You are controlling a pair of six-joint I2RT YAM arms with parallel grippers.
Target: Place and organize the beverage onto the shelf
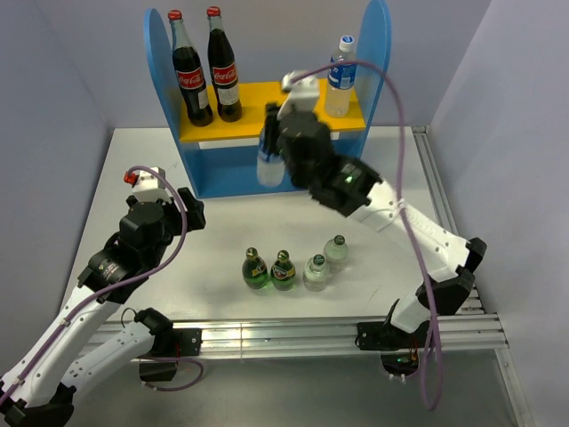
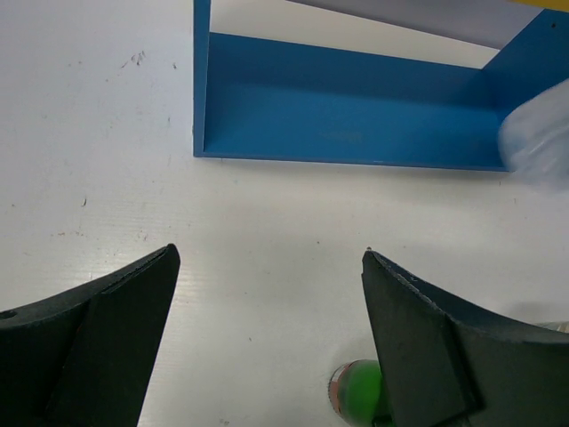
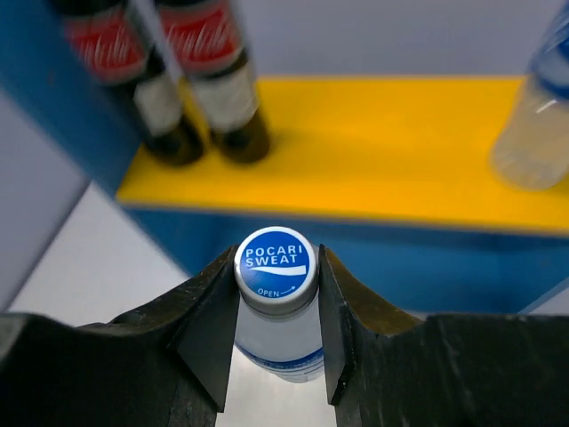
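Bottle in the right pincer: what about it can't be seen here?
- Held bottle: label unreadable; right wrist view shows mostly cap, overhead too small.
- Whether it stands or hangs: base unclear in every view.
- Green bottle: left wrist view, cut off by bottom edge.

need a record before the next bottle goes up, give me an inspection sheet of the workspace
surface: white table, faint scuffs
job's things: one water bottle on the shelf upper board; Pocari Sweat bottle in the right gripper; green bottles, pale-capped bottles on table
clutter: cola bottles on upper board
grippers: left gripper open, empty; right gripper shut on Pocari Sweat bottle's neck
cables: purple cables hang in loose loops
surroundings: pale walls, metal rails
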